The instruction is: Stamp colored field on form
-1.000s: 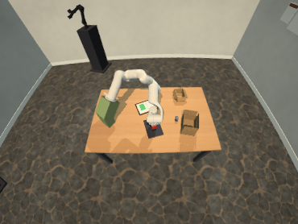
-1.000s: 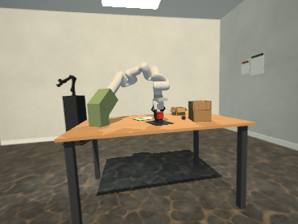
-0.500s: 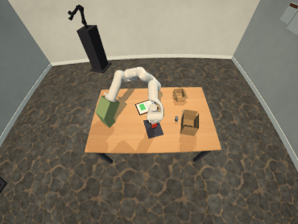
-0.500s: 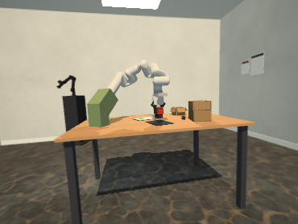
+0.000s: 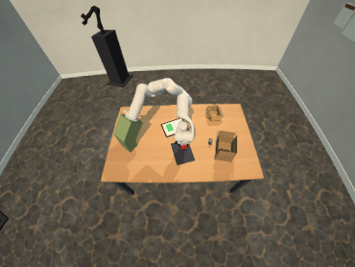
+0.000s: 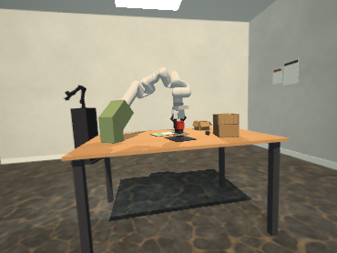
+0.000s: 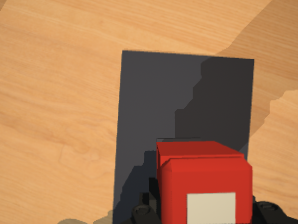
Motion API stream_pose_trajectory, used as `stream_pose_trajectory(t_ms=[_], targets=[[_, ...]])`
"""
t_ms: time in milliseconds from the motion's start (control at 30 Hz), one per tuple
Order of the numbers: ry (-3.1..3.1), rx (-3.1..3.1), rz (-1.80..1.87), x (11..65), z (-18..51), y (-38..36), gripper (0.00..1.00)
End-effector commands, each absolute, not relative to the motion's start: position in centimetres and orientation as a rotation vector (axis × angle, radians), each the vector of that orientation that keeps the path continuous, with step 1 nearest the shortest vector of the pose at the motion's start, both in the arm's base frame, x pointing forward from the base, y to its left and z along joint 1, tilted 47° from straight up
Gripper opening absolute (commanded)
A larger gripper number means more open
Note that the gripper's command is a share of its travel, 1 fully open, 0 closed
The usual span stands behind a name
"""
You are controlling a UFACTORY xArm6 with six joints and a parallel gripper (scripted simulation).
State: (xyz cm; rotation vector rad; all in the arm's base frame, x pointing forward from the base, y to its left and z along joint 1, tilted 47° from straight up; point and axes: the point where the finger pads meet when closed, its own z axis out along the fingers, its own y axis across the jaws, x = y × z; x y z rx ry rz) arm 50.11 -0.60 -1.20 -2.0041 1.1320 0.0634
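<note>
My gripper (image 5: 183, 146) (image 6: 179, 124) (image 7: 188, 194) is shut on the red stamp (image 5: 183, 148) (image 6: 180, 125) (image 7: 205, 170). It holds the stamp upright, a little above the dark grey mat (image 5: 187, 157) (image 6: 186, 138) (image 7: 150, 100). In the wrist view the stamp's top carries a pale square label, and the fingers show only as dark tips at its sides. The white form (image 5: 165, 130) (image 6: 157, 134) with its green field (image 5: 169, 128) (image 6: 160, 134) lies on the table just behind and left of the mat.
Two open cardboard boxes (image 5: 215, 113) (image 5: 225, 145) (image 6: 226, 125) stand on the right part of the table. A small dark object (image 5: 210, 141) lies between the mat and the nearer box. The arm's green base block (image 5: 127, 133) (image 6: 114, 121) sits at the left.
</note>
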Motion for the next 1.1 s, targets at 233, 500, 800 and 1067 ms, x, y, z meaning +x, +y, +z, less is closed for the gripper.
stream_pose_trajectory(t_ms=[233, 500, 800, 1067], targets=[[1.084, -1.975, 0.038, 44.7, 5.3, 9.6, 0.34], [1.092, -2.023, 0.030, 34.5, 7.8, 16.4, 0.34], [1.097, -2.043, 0.030, 30.4, 8.1, 18.0, 0.34], [1.097, -2.043, 0.030, 30.4, 8.1, 18.0, 0.34]])
